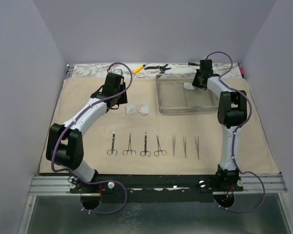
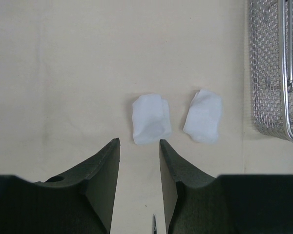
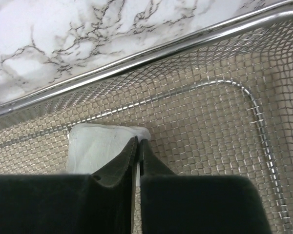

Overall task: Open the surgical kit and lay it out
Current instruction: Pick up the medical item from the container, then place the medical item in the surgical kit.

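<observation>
Right gripper [image 3: 138,141]: clenches on the edge of a white gauze ball [image 3: 95,146], jaws nearly together with a sliver of gauze between them. Sits inside the mesh tray [image 3: 185,44], by its far wall, right of the middle.

Left gripper [image 2: 138,141]: hangs released, jaws apart, holding nothing. Hovers left of the mesh tray, over the beige cloth wrap [image 2: 63,73], which lies spread flat under the tray.

Two more gauze balls [image 2: 150,119] [image 2: 203,117]: lie side by side on the cloth, not touching, just left of the tray.

Four ring-handled clamps [image 1: 145,145]: lie in a row well to the near side of the tray, mostly further left than it, rings nearest. Three tweezers [image 1: 185,146]: continue that row below the tray's left half and middle, each apart from the next.

Black-handled pliers [image 1: 157,67] and yellow pen [image 1: 139,68]: rest beyond the tray's far left corner, on the marble surface [image 3: 63,39].
</observation>
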You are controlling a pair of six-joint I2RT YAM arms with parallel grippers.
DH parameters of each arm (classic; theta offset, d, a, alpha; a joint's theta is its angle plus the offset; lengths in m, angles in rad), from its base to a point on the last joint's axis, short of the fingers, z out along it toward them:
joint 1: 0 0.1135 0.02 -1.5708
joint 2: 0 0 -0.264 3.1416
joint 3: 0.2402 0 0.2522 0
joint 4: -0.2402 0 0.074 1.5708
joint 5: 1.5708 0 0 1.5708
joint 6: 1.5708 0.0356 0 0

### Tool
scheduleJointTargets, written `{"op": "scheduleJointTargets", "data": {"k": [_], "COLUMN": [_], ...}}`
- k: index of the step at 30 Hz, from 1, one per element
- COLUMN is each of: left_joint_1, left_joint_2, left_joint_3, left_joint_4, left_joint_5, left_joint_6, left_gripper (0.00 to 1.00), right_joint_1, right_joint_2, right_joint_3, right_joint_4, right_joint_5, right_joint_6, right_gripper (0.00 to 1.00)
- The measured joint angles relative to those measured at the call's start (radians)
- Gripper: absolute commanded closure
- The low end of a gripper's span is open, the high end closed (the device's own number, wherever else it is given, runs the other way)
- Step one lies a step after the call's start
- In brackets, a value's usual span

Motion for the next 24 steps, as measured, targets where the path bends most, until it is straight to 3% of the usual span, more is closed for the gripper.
{"op": "scheduleJointTargets", "data": {"k": [8, 18, 24], "left_joint_1": [0.0, 0.0, 0.0], "left_joint_2": [-0.107, -0.314, -0.487], "left_joint_3": [0.0, -0.066, -0.132], "left_joint_4": [0.0, -0.001, -0.003], "left_joint_5": [-0.034, -0.103, -0.14], "left_joint_6": [0.0, -0.015, -0.039], "left_gripper": [0.61, 0.6, 0.57], "right_joint_1": [0.005, 0.013, 0.125], "right_joint_2": [-0.094, -0.435, -0.55], "right_joint_3": [-0.04, -0.23, -0.343], "right_joint_4": [-0.019, 0.058, 0.147], "right_joint_5": [-0.038, -0.203, -0.286], "right_joint_6": [0.006, 0.085, 0.142], "right_gripper": [0.99, 0.99, 0.99]}}
